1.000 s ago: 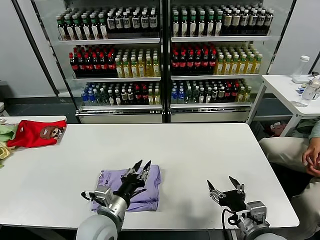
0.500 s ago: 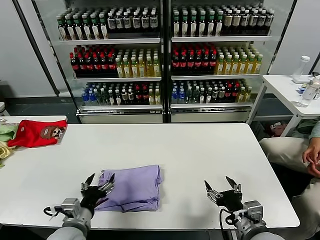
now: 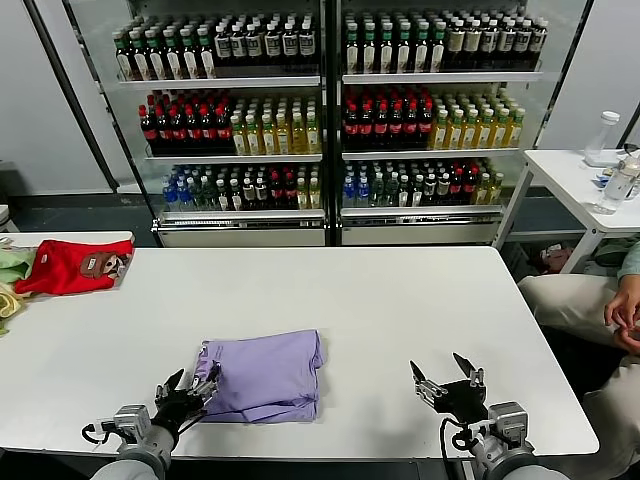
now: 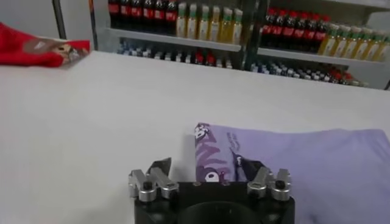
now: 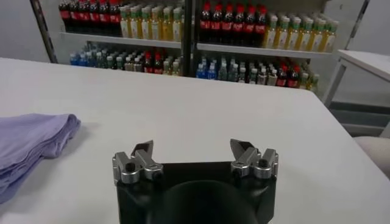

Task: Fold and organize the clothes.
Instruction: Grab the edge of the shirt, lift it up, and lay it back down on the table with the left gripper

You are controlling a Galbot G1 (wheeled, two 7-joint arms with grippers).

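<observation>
Lavender cloth, the folded T-shirt [image 3: 265, 374], lies on the white table [image 3: 380, 300] near its front edge, left of centre, with a strip of dark cartoon print showing at its left fold; the left gripper [image 3: 190, 392] sits low at the table's near edge, just beside that fold, fingers spread wide and holding nothing; the right gripper [image 3: 447, 377] hovers over bare tabletop near the front right, well apart from the shirt, jaws wide and empty; a red garment [image 3: 72, 266] lies at the far left; stocked drink shelves [image 3: 320, 120] stand behind.
</observation>
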